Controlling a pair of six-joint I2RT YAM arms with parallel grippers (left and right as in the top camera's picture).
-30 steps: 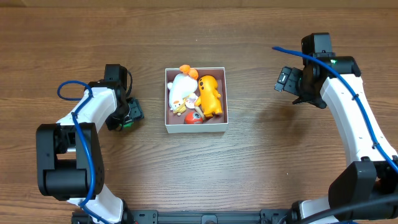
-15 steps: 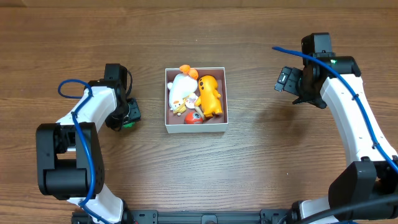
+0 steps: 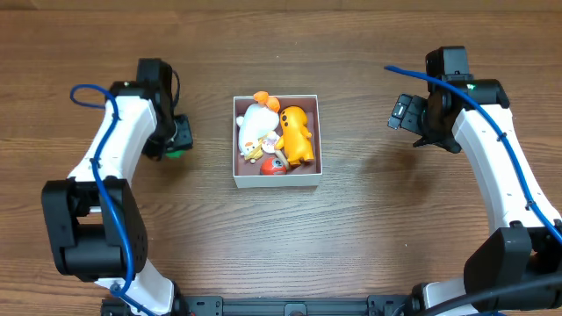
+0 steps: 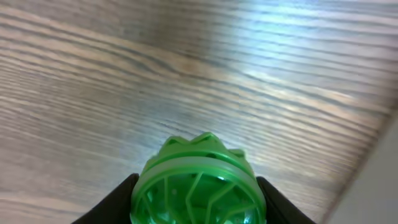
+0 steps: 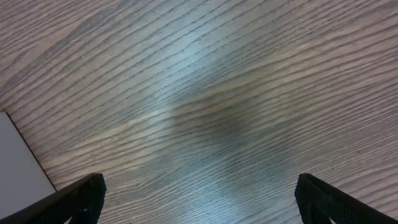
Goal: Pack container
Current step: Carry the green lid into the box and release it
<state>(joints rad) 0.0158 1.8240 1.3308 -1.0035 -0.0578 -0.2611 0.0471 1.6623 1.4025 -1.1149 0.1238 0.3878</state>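
— Logging overhead view: container (image 3: 277,181) at mid-table, open top up. Inside, packed close: white toy (image 3: 255,128), orange-yellow figure (image 3: 298,132), small red ball (image 3: 272,168).
— Left gripper (image 3: 178,140)?
— Left of container, apart from it, clenched on green toy (image 3: 174,150). Right gripper (image 3: 400,112) well right of container, above wooden table (image 3: 351,237).
— Left wrist view?
— Green ribbed round toy pinched between dark fingers (image 4: 122,198), wood grain beyond. Pale edge (image 4: 380,180) at lower right; cannot tell what.
— Right wrist view?
— Fingers (image 5: 84,194) spread wide, released. White corner (image 5: 18,163) at left edge, wood grain elsewhere.
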